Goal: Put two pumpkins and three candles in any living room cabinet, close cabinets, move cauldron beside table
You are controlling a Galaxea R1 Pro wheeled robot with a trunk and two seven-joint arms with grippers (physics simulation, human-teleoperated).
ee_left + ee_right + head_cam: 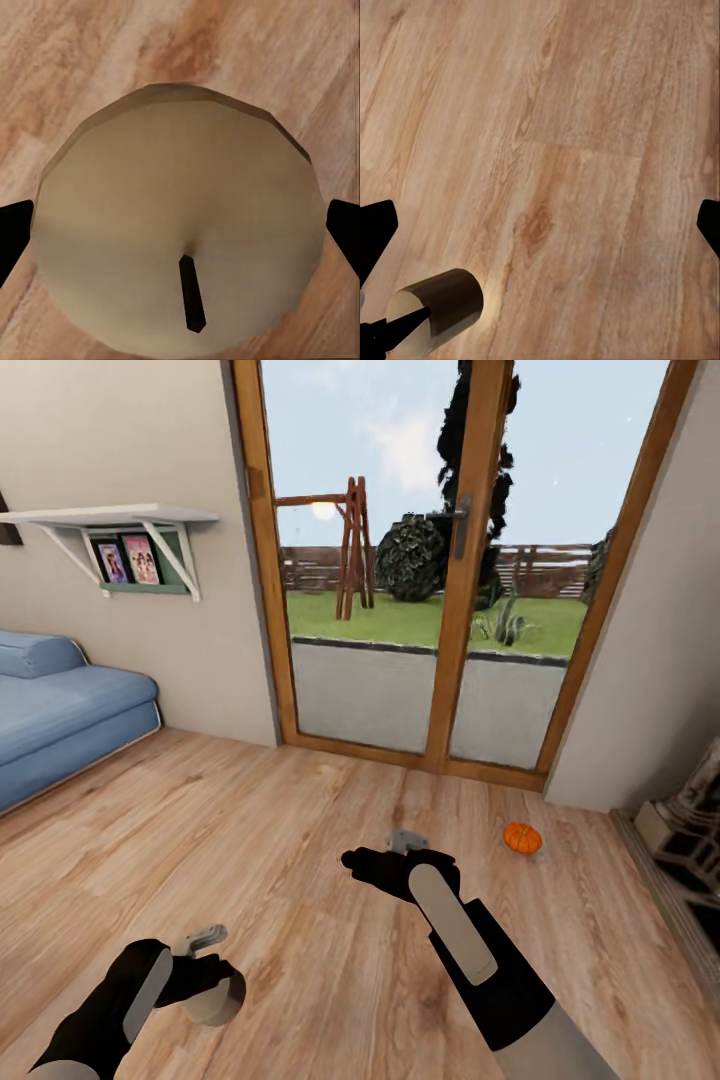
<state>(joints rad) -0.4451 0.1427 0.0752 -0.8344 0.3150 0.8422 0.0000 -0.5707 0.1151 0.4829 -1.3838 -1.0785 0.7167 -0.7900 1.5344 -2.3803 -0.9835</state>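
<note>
A grey-tan candle (180, 232) is held between the left gripper (205, 970) jaws above the floor (300, 860). The right gripper (385, 860) jaws are spread wide, empty. One pumpkin (522, 837) is left lying near the glass door (400, 560), so storing remains largely undone.

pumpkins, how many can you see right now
1. The pumpkin lies on the wood floor near the glass door, ahead and to the right of the right hand. A second may be out of frame.
</note>
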